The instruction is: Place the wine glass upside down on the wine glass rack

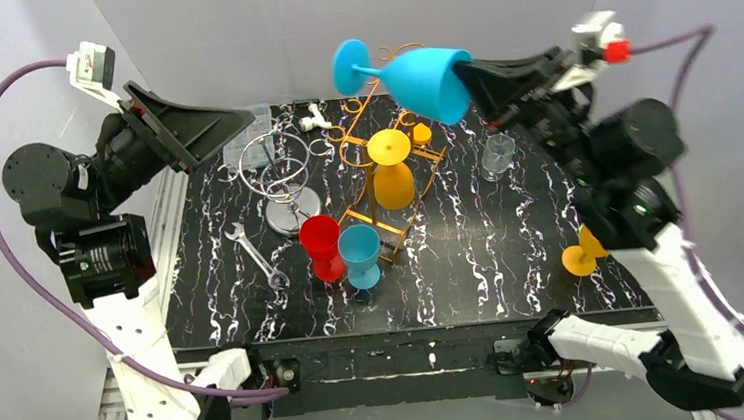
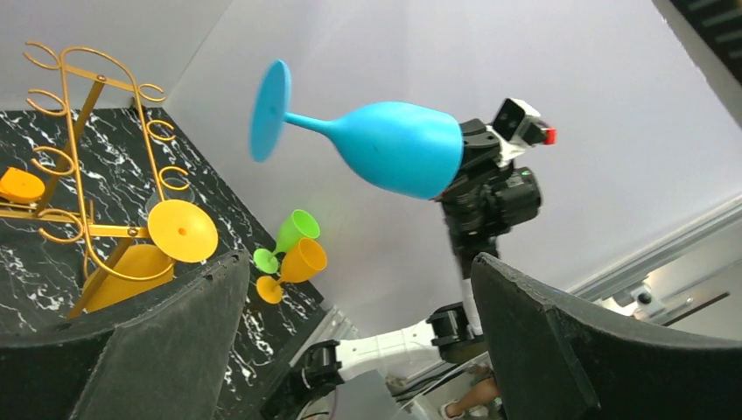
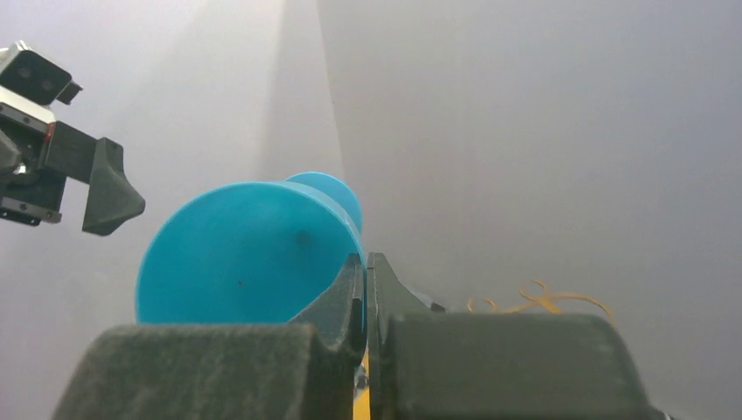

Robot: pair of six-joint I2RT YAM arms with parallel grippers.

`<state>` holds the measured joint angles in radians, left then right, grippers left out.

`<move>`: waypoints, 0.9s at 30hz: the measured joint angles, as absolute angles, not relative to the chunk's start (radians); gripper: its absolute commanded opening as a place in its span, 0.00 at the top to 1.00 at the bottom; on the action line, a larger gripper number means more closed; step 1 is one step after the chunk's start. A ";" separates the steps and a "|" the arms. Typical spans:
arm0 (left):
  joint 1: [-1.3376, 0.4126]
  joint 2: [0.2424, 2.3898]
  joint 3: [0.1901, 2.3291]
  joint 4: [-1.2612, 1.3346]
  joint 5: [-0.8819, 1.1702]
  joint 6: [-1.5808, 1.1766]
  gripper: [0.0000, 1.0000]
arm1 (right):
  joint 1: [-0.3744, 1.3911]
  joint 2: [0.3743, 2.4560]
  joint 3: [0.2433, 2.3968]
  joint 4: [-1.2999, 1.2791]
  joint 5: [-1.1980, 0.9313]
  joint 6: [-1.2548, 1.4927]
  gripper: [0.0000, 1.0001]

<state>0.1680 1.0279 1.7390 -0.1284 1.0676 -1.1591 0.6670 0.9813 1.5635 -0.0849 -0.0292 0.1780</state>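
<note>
Right tool (image 1: 464, 70) pinches a sideways, smooth blue wine glass (image 1: 420, 81).

A robotics lab cell is indicated: a left arm (image 1: 101, 256) and a right arm (image 1: 648, 198) are bolted to a black marbled table (image 1: 512, 249), enclosed by plain white walls (image 1: 234, 40), with purple cables (image 1: 36, 66) trailed.

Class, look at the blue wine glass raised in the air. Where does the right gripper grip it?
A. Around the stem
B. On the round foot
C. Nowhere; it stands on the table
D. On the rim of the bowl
D: the right gripper is pinched shut on the bowl's rim of the blue wine glass, which lies roughly level in the air with its stem and foot pointing away, untouched.
</note>
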 measured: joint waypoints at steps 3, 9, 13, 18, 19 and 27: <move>0.168 1.060 1.766 -0.150 1.051 -1.196 0.02 | 0.667 1.075 1.533 0.084 -0.056 0.218 0.99; 0.168 1.135 1.803 -0.177 1.008 -1.245 0.02 | 0.688 1.218 1.510 0.303 -0.051 0.273 0.99; 0.159 1.217 1.861 -0.223 0.968 -1.257 0.02 | 0.844 1.268 1.513 0.410 0.038 0.195 0.99; 0.122 1.301 1.914 -0.272 0.912 -1.249 0.02 | 1.084 1.368 1.549 0.516 0.140 0.013 0.99; 0.123 1.308 1.914 -0.276 0.903 -1.251 0.02 | 1.114 1.383 1.551 0.538 0.165 -0.025 0.99; 0.124 1.293 1.901 -0.258 0.870 -1.254 0.02 | 1.285 1.448 1.575 0.654 0.336 -0.336 0.99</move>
<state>0.1242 1.2930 1.9007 -0.2584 0.8703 -1.2537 1.2846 1.4483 1.5745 0.6537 0.3359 -0.3359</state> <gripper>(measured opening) 0.982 0.040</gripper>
